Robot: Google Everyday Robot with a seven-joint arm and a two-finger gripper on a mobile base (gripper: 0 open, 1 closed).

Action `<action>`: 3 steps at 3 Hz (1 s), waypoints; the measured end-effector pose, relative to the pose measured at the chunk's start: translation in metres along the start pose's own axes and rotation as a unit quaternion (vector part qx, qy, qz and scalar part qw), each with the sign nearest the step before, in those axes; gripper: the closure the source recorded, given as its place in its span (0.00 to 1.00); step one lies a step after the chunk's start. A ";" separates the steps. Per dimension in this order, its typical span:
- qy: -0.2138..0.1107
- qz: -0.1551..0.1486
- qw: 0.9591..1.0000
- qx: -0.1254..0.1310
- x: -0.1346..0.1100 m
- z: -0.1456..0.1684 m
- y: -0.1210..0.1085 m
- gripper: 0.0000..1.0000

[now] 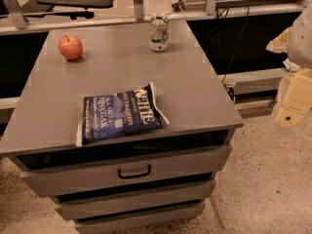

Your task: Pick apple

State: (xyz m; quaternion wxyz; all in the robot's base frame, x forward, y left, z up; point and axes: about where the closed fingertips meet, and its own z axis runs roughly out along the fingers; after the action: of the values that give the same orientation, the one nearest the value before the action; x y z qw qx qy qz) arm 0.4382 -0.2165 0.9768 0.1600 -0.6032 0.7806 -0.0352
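**Apple sits at far left of cabinet top, gripper off to the right**

The red apple [70,47] rests near the far left corner of the grey cabinet [190,87]. It is well apart from the gripper [292,106], which hangs at the right edge of the scene, past the cabinet's right side and above the speckled floor [263,179]. The gripper is spread fully open. A soda can [159,31] stands upright at the far edge, to the right of the apple. A blue chip bag [121,116] lies flat by the near edge. The top drawer below carries a dark handle [134,171].
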 end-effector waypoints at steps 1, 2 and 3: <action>-0.005 0.002 1.000 0.005 -0.003 0.000 -0.003 0.00; -0.036 0.008 0.999 0.015 -0.027 0.018 -0.024 0.00; -0.105 0.005 0.994 0.031 -0.085 0.052 -0.064 0.00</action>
State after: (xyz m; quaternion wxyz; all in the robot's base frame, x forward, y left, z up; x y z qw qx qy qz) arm 0.5316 -0.1458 0.9609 0.2593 -0.5948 0.7609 0.0049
